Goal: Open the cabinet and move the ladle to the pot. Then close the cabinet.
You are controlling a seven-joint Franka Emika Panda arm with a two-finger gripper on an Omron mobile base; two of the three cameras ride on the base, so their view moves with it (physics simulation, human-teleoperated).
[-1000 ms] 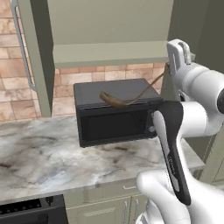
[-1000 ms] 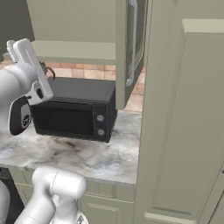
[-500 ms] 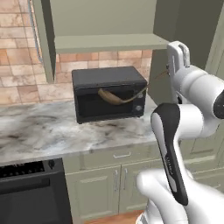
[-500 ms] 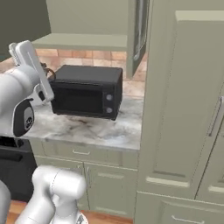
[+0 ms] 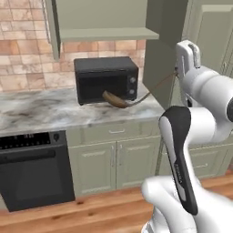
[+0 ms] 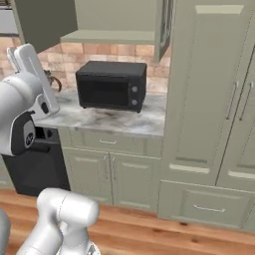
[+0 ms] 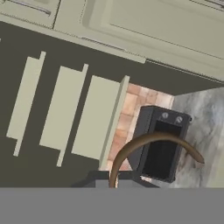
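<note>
The ladle (image 5: 119, 100) hangs in the air in front of the microwave (image 5: 105, 84), bowl end lowest, its thin curved handle rising to the right toward the gripper (image 5: 176, 73). In the hand view the same handle (image 7: 148, 144) arcs up from between the fingertips at the bottom edge and curves over the microwave (image 7: 162, 144). The gripper is clamped shut on the handle's end, so the ladle is carried clear of the marble counter (image 5: 41, 109).

Above, the cabinet (image 5: 104, 18) stands with both doors swung open; the near door (image 5: 159, 50) hangs well beyond the arm. Its shelf is bare where visible.

Step in hand, by judgement: transport of the ladle toward the pot. No pot can be made out. The next move calls for bringing the pot into reach, lowering the bowl end inside it, releasing, then shutting both doors.
</note>
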